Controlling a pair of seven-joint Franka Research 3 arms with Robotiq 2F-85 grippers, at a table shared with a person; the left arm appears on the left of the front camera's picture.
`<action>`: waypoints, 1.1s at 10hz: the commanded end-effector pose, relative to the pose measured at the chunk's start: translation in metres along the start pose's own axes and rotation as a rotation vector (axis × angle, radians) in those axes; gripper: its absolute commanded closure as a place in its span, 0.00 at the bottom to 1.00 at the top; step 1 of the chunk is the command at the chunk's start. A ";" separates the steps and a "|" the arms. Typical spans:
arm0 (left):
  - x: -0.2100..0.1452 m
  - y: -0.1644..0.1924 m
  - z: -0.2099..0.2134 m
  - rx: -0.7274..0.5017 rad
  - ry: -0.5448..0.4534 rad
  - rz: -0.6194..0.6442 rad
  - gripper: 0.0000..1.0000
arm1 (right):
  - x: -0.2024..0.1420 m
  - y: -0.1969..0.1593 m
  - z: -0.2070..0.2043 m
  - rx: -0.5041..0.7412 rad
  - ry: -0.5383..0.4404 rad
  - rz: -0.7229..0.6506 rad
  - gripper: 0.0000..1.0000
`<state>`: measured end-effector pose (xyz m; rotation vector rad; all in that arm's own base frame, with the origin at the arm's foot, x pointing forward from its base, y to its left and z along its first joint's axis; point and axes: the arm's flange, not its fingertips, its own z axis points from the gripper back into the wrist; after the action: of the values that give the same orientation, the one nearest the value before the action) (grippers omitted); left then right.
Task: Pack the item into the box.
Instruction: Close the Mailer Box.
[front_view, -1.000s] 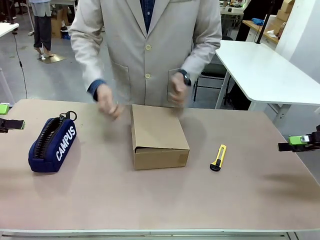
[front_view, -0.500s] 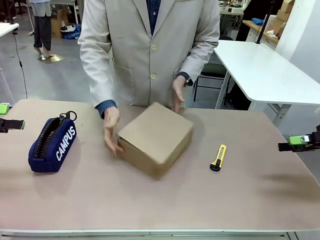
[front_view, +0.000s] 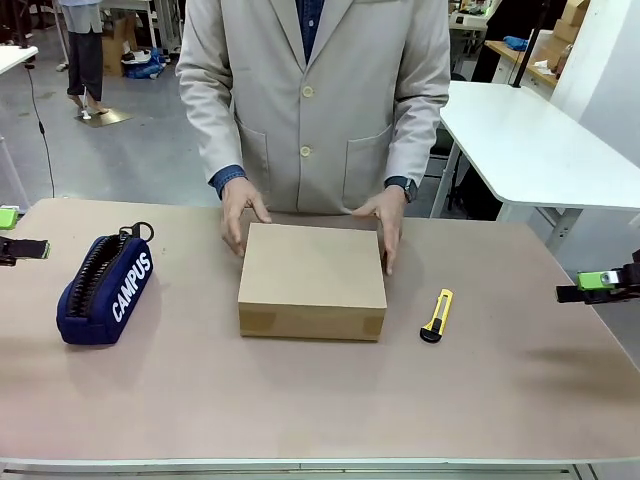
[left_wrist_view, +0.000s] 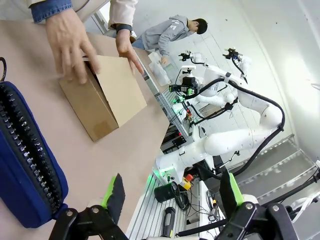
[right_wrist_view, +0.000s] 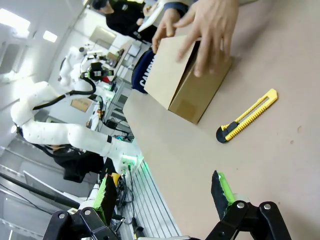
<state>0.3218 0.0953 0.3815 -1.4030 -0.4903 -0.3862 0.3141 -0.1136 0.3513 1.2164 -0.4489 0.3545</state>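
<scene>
Both claws idle, jaws wide, gripping nothing: left gripper (left_wrist_view: 170, 200) parked at its table edge next to the navy CAMPUS pouch (front_view: 104, 287), right gripper (right_wrist_view: 162, 195) at the opposite edge, well apart from the utility knife (front_view: 436, 315). Prob. waiting on the person, whose hands (front_view: 240, 208) flank the cardboard box (front_view: 312, 281) mid-table, steadying it. Lid slightly ajar (contents hidden), so whether the item is inside can't be told.

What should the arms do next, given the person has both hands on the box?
Probably hold both arms back for now. The person's hands rest on the box, whose lid is slightly ajar. The left gripper and right gripper sit open at the table edges, far from it.
</scene>
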 end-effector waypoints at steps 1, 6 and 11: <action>-0.001 -0.003 0.002 0.008 0.006 0.001 0.00 | -0.001 0.003 0.002 0.004 0.012 0.022 0.00; -0.001 -0.003 0.002 0.008 0.006 0.001 0.00 | -0.001 0.003 0.002 0.004 0.012 0.022 0.00; -0.001 -0.003 0.002 0.008 0.006 0.001 0.00 | -0.001 0.003 0.002 0.004 0.012 0.022 0.00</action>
<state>0.3218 0.0953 0.3815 -1.4030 -0.4903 -0.3862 0.3141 -0.1136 0.3513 1.2164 -0.4489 0.3545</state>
